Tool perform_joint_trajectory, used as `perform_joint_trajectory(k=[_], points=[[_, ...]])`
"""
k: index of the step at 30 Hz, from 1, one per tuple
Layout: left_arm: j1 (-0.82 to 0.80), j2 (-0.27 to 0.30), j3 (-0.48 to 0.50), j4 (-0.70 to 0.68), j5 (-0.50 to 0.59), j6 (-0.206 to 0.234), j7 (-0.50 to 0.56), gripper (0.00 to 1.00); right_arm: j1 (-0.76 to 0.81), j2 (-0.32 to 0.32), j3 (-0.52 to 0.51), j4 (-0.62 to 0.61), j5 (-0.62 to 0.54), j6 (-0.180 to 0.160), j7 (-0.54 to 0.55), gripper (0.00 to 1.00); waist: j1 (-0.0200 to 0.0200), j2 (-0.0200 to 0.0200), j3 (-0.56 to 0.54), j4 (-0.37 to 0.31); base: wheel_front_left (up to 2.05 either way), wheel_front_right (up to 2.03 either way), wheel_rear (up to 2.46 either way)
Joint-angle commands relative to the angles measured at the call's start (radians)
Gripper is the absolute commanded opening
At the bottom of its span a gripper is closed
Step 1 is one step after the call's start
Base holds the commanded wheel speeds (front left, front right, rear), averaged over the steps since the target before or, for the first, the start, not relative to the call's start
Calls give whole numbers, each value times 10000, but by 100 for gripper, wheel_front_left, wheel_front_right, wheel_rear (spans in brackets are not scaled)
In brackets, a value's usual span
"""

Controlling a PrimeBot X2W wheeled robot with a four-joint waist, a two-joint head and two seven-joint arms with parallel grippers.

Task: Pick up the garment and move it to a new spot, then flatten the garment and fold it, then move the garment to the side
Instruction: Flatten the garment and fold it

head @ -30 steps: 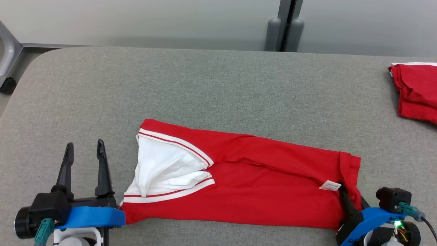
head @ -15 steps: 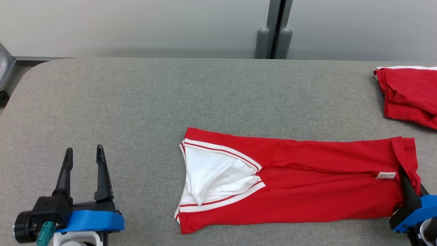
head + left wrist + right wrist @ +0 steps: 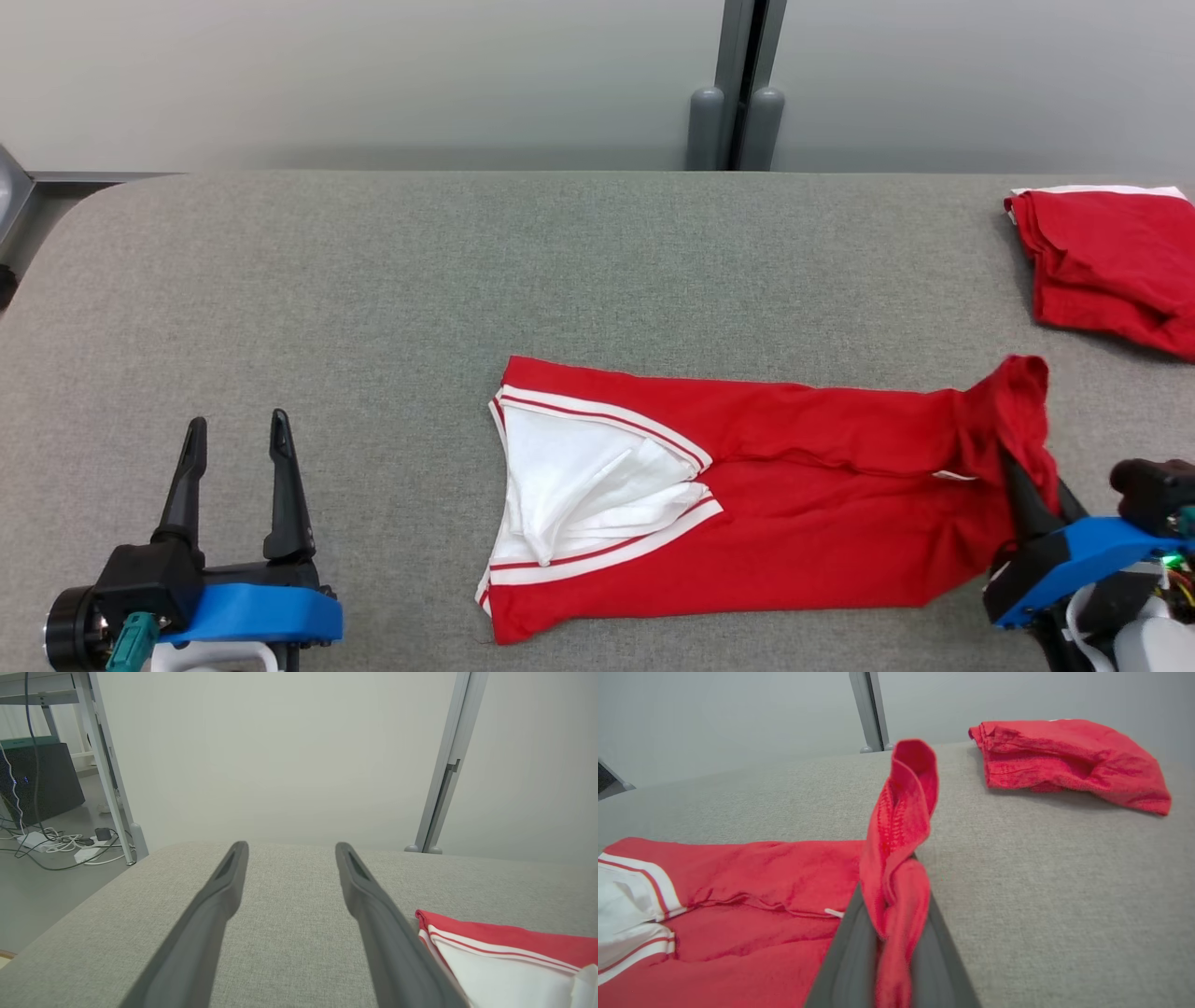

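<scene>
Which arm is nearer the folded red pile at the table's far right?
Right. The right arm, jaws shut on the end of the long garment, is close beside the pile, on its near side; the left arm, jaws open, is far left across the table.

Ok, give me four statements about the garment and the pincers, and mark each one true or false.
1. The right pincer is shut on a raised end of the garment. True.
2. The left pincer grips the white collar. False: it stands open, apart from the cloth, holding nothing.
3. A second red garment lies at the far right of the table. True.
4. The white collar end points toward the robot's right. False: it faces left.
</scene>
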Motion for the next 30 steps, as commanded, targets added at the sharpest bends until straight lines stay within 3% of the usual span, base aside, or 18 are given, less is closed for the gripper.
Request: perform_joint_trajectory(k=[1,13,24,30], points=[[44,-22,41,31,42,-37,-45,100,134,119,201,-169,100,6,49,0,0,0,-10,3,0,0,0],[-139,-45,-197,206,106,-124,-45,100,-613,859,2324,-834,237,6,295,0,0,0,55,234,0,0,0],[-602,-56,-518,445,20,-184,-45,100,-1974,1330,4635,-77,602,6,5,0,0,0,410,715,0,0,0],[-791,-56,-744,568,-145,-156,-45,100,-2699,1355,5636,575,1342,6,-364,0,0,0,533,1047,0,0,0]])
